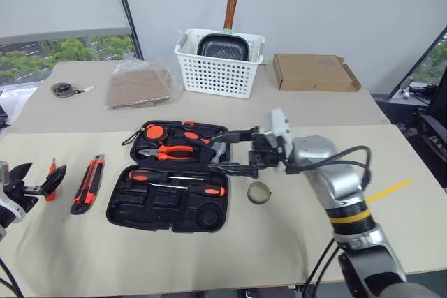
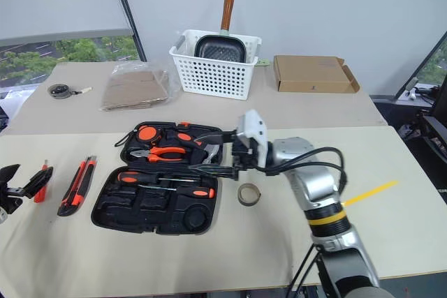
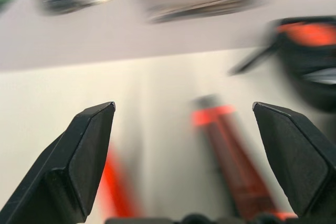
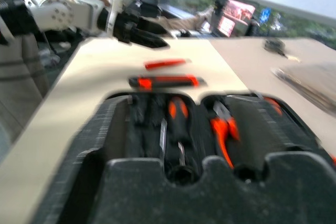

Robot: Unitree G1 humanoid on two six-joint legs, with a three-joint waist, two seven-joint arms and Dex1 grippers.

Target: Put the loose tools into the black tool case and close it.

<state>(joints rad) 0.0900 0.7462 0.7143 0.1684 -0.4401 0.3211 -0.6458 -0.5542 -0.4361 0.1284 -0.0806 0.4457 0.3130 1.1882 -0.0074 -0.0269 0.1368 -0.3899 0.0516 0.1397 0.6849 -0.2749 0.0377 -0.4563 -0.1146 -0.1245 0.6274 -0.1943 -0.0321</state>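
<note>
Open black tool case (image 1: 167, 197) lies mid-table, both long screwdrivers (image 1: 178, 183) already inside. Right gripper (image 1: 234, 151), fingers apart and empty, hovers over its edge; could snag it. Utility knife (image 1: 88, 184), small screwdriver (image 1: 51, 179) and tape roll (image 1: 258, 192) lie loose outside. Left gripper (image 1: 31, 181), open near the small screwdriver, might knock it off the table.
</note>
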